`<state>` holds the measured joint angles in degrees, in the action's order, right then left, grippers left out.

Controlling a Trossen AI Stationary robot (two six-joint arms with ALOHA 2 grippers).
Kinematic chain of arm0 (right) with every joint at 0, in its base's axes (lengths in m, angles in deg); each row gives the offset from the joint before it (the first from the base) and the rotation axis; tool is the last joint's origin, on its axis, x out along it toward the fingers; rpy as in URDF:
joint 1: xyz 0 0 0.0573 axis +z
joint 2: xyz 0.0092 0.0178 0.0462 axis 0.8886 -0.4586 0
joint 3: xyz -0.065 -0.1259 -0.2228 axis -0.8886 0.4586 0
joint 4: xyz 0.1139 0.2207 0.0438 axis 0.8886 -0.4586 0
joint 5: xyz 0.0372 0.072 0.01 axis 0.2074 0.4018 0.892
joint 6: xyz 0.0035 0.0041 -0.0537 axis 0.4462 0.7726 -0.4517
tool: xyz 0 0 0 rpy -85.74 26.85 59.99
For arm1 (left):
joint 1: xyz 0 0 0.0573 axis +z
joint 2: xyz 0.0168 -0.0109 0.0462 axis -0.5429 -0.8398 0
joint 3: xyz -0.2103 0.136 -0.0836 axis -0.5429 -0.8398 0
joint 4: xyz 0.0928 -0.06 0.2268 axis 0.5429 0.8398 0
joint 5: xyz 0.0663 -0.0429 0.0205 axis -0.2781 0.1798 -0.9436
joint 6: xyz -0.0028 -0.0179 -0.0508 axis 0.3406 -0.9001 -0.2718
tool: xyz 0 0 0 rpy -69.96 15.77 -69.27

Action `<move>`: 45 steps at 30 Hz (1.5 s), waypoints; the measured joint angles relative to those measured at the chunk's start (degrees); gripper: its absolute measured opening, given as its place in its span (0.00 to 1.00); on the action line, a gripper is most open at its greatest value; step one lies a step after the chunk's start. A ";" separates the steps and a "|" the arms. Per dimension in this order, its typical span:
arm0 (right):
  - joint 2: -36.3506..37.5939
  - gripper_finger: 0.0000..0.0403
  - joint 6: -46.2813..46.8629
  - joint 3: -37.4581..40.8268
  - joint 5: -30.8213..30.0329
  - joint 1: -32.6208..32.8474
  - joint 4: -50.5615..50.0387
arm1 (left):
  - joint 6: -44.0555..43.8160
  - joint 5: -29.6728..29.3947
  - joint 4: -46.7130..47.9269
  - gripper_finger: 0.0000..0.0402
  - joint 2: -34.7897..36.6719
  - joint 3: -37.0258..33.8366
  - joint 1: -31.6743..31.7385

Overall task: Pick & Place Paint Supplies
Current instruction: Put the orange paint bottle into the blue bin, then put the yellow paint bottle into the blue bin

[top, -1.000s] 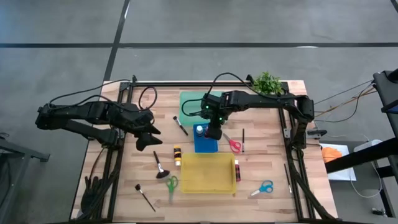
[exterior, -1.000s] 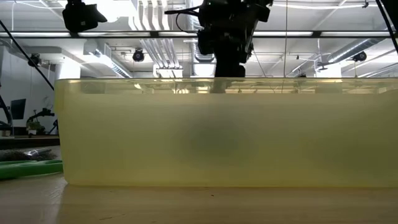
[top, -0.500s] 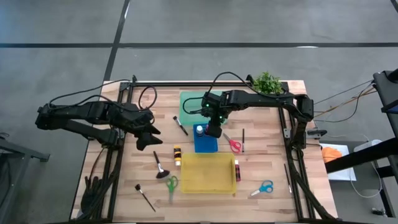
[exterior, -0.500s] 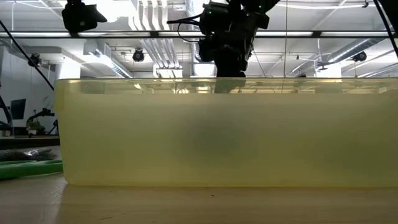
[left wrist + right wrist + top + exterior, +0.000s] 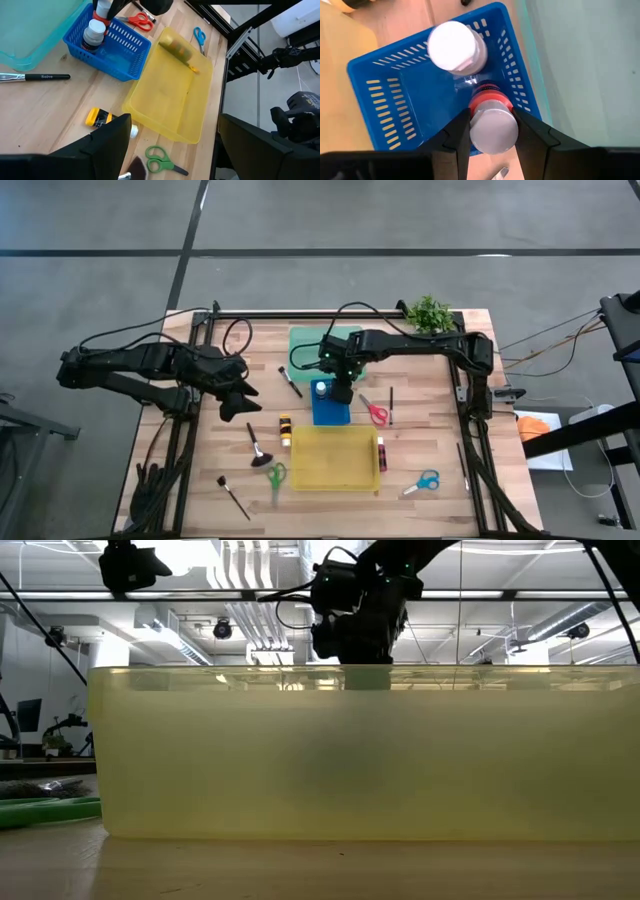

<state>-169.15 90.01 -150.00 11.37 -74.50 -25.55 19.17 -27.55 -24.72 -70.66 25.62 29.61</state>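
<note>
- I am holding the right pincer (image 5: pixel 490 131) over the blue basket (image 5: pixel 380 100), its two fingers clamped on the red paint bottle (image 5: pixel 490 127) just under the white cap. The bottle is hanging upright inside the basket, close to the green tray side.
- A white-capped bottle (image 5: pixel 454 47) is already standing inside the basket, just beside the one I am carrying. If I am lowering without shifting away, the two could knock and the standing one could tip over.
- The held bottle is sitting near the basket wall. Releasing here, I am risking it catching the rim and toppling out onto the green tray (image 5: pixel 308 340) or the desk (image 5: pixel 430 445).
- The grip is only on the neck, so the bottle could be swinging or slipping if I am moving fast.
- The left pincer (image 5: pixel 240 395) is waiting with its fingers spread apart, holding nothing, over the desk's left part, well apart from the basket, so a clash of arms is looking unlikely.
- Plenty is lying loose: the yellow bottle (image 5: pixel 285 427) beside the yellow tray (image 5: pixel 330 460), green scissors (image 5: pixel 276 474), red scissors (image 5: pixel 376 412), blue scissors (image 5: pixel 426 480), and brushes (image 5: pixel 254 442). A careless sweep on my way out could be scattering them.
</note>
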 joint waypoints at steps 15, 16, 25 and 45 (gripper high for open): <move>0.00 0.39 -1.44 0.07 0.47 0.34 -0.36 | 0.04 0.13 0.02 0.78 0.00 0.00 0.00; 0.00 0.43 -1.44 0.07 0.55 0.34 -0.36 | 0.04 0.13 0.01 0.78 0.00 0.00 0.00; 1.31 0.55 -1.19 0.11 0.51 0.32 0.88 | 0.11 0.11 0.02 0.78 0.00 0.00 0.00; 6.79 0.56 3.32 0.11 -0.13 0.77 1.38 | 3.98 -0.03 0.64 0.78 -0.09 -0.02 0.02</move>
<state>-162.36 93.33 -149.89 11.24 -73.74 -24.17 23.15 -27.59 -24.07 -70.75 25.60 29.63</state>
